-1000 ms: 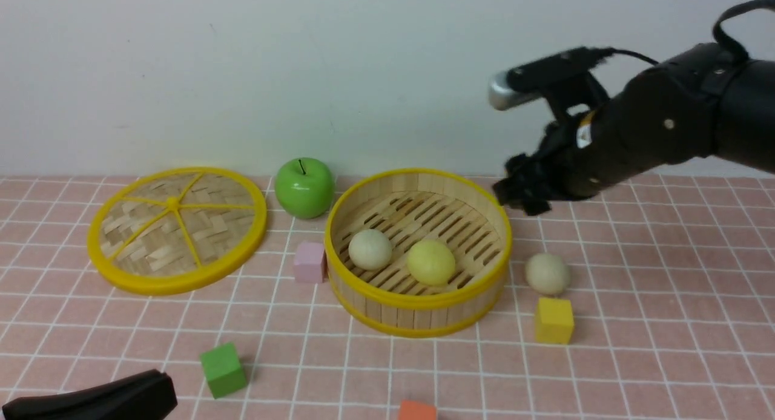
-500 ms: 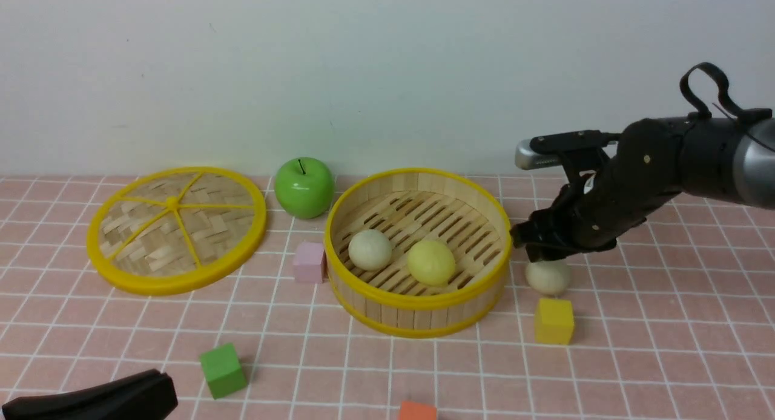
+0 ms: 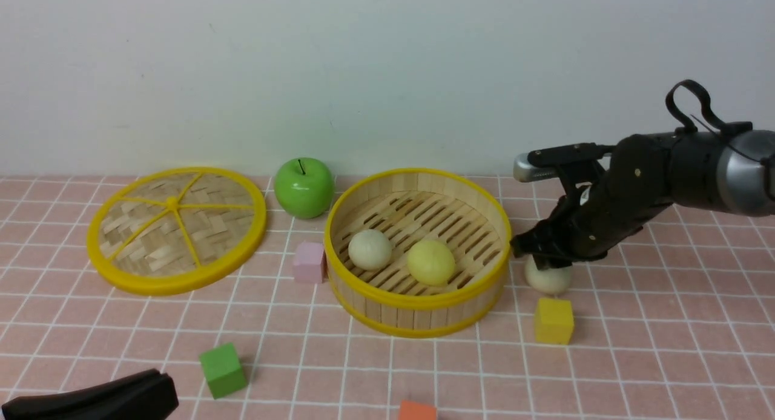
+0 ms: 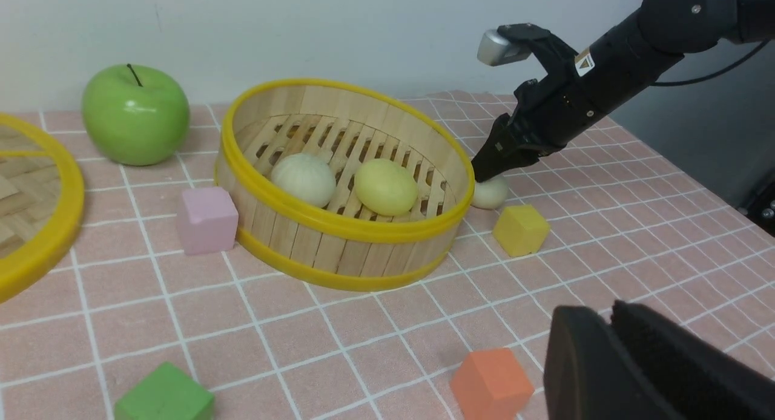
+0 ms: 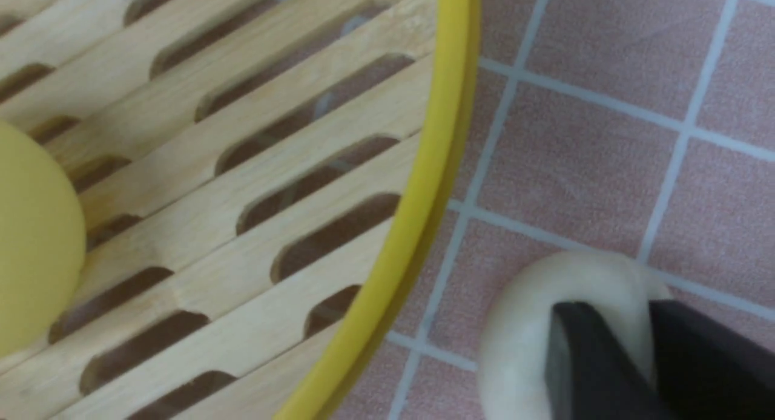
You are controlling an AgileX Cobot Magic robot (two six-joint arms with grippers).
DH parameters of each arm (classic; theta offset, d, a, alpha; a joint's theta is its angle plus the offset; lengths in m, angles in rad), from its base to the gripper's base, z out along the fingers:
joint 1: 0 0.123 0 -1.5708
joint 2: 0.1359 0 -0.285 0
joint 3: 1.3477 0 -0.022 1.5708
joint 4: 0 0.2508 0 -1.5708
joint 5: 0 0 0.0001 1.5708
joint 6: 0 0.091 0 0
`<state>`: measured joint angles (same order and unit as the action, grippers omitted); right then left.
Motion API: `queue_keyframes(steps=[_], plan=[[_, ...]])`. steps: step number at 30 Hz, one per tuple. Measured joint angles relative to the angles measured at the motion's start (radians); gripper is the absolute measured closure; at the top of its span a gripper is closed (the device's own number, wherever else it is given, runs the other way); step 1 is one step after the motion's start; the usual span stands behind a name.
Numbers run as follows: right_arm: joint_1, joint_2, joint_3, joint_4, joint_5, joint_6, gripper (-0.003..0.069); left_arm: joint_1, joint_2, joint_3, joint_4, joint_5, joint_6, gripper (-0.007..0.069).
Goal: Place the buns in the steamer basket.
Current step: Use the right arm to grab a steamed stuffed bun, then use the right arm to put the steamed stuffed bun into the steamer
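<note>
Bamboo steamer basket (image 3: 418,299) sits mid-table on pink tiled cloth (image 3: 666,347), with two buns on its slat floor: cream bun (image 3: 370,249) and pale yellow bun (image 3: 430,262), just beside each other. Third bun (image 3: 548,278), cream, lies on the cloth just outside the basket's right wall, with a yellow cube (image 3: 553,320) near it on the camera side. Right gripper (image 3: 537,258) is tip-down on top of that bun, jaws almost together, closing on it. Left gripper (image 4: 605,323) is well above the table at the near left edge, jaws closed, empty.
</note>
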<state>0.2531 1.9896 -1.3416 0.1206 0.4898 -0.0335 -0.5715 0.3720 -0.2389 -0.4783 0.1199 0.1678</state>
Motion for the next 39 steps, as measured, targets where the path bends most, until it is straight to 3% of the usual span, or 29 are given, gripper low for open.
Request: queue_keyframes(steps=[2, 4, 9, 15, 19, 25, 29, 33, 36, 39], plan=[[0.000, -0.010, 0.000, -0.016, 0.004, -0.001, 0.0614, 0.000, 0.000, 0.000, 0.000, 0.000, 0.000, 0.0541], [0.000, -0.029, 0.000, -0.033, 0.019, -0.002, 0.0636, 0.000, 0.000, 0.000, 0.000, 0.000, 0.000, 0.0538], [0.000, -0.129, -0.001, -0.034, 0.041, -0.002, 0.0636, 0.000, 0.000, 0.000, 0.000, 0.000, 0.000, 0.0533], [0.060, -0.192, -0.057, 0.079, -0.036, -0.065, 0.0636, 0.000, 0.000, 0.000, 0.000, 0.000, 0.000, 0.0533], [0.133, -0.130, -0.093, 0.177, -0.128, -0.157, 0.0636, 0.000, 0.000, 0.000, 0.000, 0.000, 0.000, 0.0533], [0.198, 0.041, -0.149, 0.212, -0.291, -0.219, 0.0614, 0.000, 0.000, 0.000, 0.000, 0.000, 0.000, 0.0530], [0.200, 0.144, -0.161, 0.216, -0.360, -0.221, 0.0524, 0.000, 0.000, 0.000, 0.000, 0.000, 0.000, 0.0529], [0.199, 0.152, -0.165, 0.224, -0.377, -0.224, 0.0342, 0.000, 0.000, 0.000, 0.000, 0.000, 0.000, 0.0522], [0.199, 0.104, -0.166, 0.228, -0.310, -0.227, 0.0211, 0.000, 0.000, 0.000, 0.000, 0.000, 0.000, 0.0522], [0.199, 0.010, -0.166, 0.225, -0.215, -0.227, 0.0148, 0.000, 0.000, 0.000, 0.000, 0.000, 0.000, 0.0518]])
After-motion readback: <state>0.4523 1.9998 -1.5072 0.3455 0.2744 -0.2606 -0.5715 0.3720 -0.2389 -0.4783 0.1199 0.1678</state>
